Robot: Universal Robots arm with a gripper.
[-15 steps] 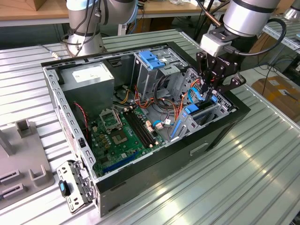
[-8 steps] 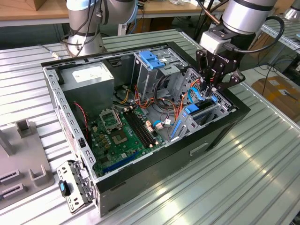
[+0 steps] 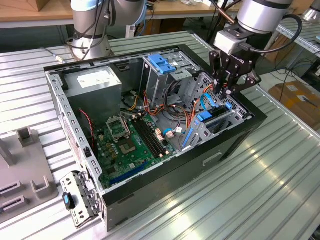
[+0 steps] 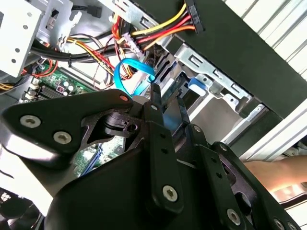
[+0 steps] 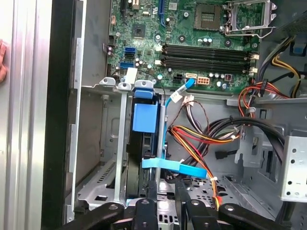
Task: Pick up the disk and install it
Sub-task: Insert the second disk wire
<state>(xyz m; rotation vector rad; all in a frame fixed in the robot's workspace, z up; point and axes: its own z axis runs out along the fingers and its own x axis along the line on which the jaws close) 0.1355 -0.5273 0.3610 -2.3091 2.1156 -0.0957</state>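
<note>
The disk [image 3: 218, 114] stands on edge in the drive bay at the front corner of the open computer case [image 3: 235, 137], on the exterior view's right. In the first wrist view the disk [image 5: 136, 165] appears as a dark slab in its slot, with a bright blue rail tab on top. My gripper [image 3: 228, 91] hangs just above that bay. In both wrist views its fingers [image 5: 152, 191] stand a narrow gap apart, and only the bay floor and a blue cable show through the gap. The gripper [image 4: 167, 103] points down at the bay's blue parts.
A flat blue data cable [image 5: 175, 165] and bundled coloured wires [image 5: 206, 136] cross beside the bay. The motherboard [image 3: 132, 142], power-supply box [image 3: 95, 82] and grey cage with blue latch [image 3: 162, 62] fill the case. A person's hand [image 5: 2, 60] rests outside the case wall.
</note>
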